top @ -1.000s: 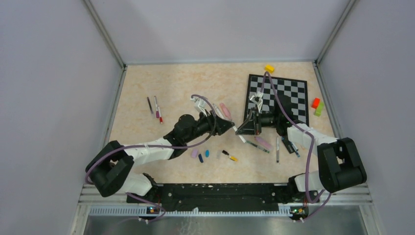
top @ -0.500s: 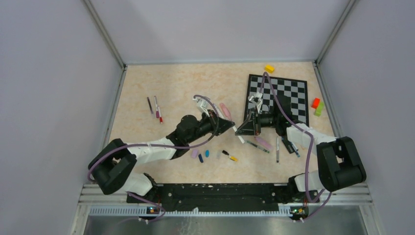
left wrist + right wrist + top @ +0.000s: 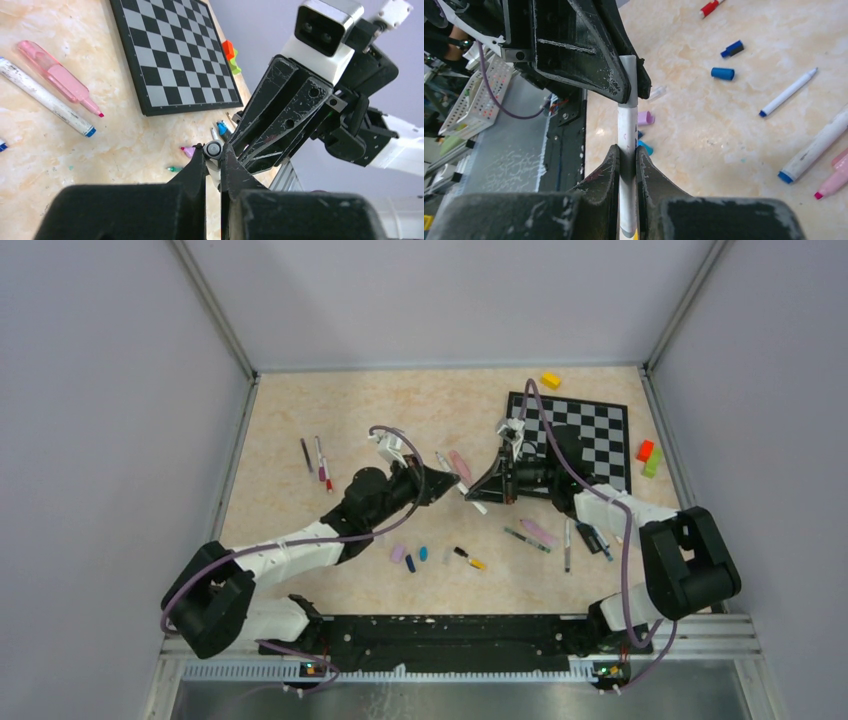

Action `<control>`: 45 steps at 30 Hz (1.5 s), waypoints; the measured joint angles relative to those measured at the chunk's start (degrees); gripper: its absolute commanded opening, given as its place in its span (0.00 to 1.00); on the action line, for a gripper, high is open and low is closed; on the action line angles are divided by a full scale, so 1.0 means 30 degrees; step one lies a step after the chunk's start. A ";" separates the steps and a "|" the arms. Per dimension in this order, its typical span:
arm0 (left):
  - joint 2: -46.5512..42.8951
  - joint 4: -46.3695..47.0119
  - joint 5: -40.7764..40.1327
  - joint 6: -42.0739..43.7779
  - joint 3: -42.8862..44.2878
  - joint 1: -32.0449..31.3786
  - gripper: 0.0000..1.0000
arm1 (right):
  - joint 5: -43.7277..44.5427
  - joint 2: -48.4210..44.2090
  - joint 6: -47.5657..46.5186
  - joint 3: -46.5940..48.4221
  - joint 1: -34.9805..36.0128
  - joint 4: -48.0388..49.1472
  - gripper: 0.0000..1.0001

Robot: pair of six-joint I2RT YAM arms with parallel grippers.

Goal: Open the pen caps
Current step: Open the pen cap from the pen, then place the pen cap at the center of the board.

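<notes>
Uncapping step: our right gripper (image 3: pixel 627 160) clamps the white pen (image 3: pixel 627 125) aloft, left gripper (image 3: pixel 213 155) clamps its cap (image 3: pixel 628 80); next we need a straight axial pull apart.

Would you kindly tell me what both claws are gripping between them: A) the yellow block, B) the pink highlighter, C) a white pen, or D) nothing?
C: the left claw and the right claw are each shut on the same white pen.
</notes>
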 measured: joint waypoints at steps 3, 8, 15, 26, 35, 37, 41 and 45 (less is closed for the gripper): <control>-0.0481 -0.0299 -0.0015 -0.0393 0.0000 0.0466 0.00 | 0.0517 0.0007 0.0036 0.0321 0.0219 0.0495 0.00; -0.0568 -0.0393 -0.0080 -0.0692 0.0000 0.0729 0.00 | 0.0882 0.0146 0.0029 0.0408 0.0357 0.0787 0.00; -0.0903 0.0772 -0.2943 -0.0095 0.0168 0.2426 0.00 | 0.0168 0.0372 -0.0117 -0.0015 0.0401 -0.0714 0.00; -0.2907 0.2834 -0.6448 0.0554 0.0962 0.5559 0.00 | -0.0627 0.1122 -0.2106 -0.0488 0.0430 -0.5457 0.00; -0.5719 -0.2696 -0.1770 0.2557 0.0277 0.6492 0.05 | -0.0131 -0.0554 -0.6084 0.0146 -0.1778 -0.8174 0.00; -0.5712 -0.4073 -0.0787 0.3082 0.0226 0.6543 0.07 | 0.0007 -0.0685 -0.6499 0.0146 -0.2142 -0.8378 0.00; -0.4721 -0.7555 0.0211 0.4240 0.0248 0.6594 0.06 | 0.0342 -0.0692 -0.7140 0.0146 -0.2186 -0.8816 0.00; -0.3155 -1.1336 -0.0736 0.4801 0.0561 0.6637 0.09 | 0.0576 -0.0692 -0.7570 0.0146 -0.2186 -0.9063 0.00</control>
